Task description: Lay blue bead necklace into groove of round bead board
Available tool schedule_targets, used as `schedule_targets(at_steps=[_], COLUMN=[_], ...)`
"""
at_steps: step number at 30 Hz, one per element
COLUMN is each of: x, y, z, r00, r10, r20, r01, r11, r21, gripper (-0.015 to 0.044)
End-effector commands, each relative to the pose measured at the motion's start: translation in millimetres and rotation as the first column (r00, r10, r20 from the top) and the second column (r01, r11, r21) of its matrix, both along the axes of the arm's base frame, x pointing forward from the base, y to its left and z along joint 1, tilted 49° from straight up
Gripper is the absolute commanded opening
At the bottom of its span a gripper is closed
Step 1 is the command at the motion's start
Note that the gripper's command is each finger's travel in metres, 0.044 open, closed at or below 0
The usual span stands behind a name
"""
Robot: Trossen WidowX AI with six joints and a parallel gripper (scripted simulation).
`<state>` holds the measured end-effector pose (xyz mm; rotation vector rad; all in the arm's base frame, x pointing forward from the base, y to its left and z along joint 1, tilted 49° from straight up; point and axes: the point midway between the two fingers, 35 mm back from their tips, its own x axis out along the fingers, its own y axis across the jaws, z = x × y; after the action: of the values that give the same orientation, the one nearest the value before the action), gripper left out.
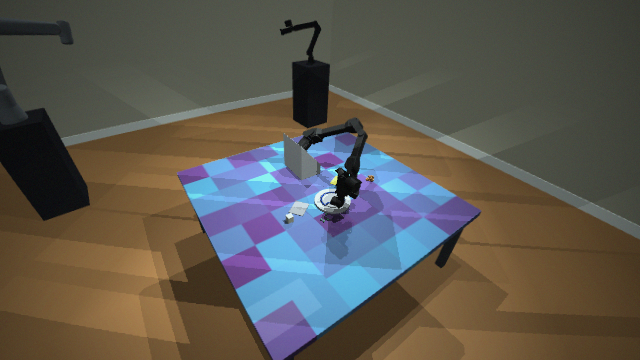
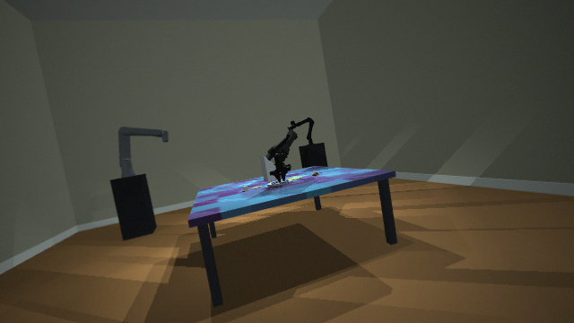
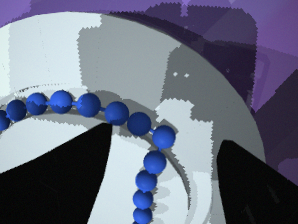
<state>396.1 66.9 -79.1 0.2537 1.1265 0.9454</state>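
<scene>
The round white bead board (image 1: 318, 204) (image 2: 271, 185) (image 3: 130, 55) lies on the table. The blue bead necklace (image 1: 322, 198) (image 3: 89, 105) lies on it. In the wrist view its upper arc follows the curved groove, then bends sharply at the right. From there the beads run down inside the curve, and a stretch of groove to their right holds no beads. My gripper (image 1: 338, 202) (image 2: 282, 180) (image 3: 166, 141) is open low over the board, with fingers apart on either side of the bend and not gripping it. The rest of the necklace is hidden or outside the wrist view.
A grey upright panel (image 1: 300, 160) (image 2: 267, 170) stands behind the board. A pale flat square (image 1: 299, 208) and a small white cube (image 1: 289, 218) (image 2: 245, 189) lie left of it. A yellow thing (image 1: 334, 180) and an orange-brown thing (image 1: 370, 178) (image 2: 316, 174) lie beyond the board.
</scene>
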Motion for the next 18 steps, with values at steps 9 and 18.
schedule_targets(at_steps=[9, 18], x=[-1.2, -1.2], y=[-3.7, -3.7], z=[3.2, 3.2], r00=[1.0, 1.0], r10=[0.001, 0.001], r20=[-0.007, -0.007], r01=[0.0, 0.0], r11=[1.0, 1.0], r21=[0.005, 0.005], gripper=[0.044, 0.044])
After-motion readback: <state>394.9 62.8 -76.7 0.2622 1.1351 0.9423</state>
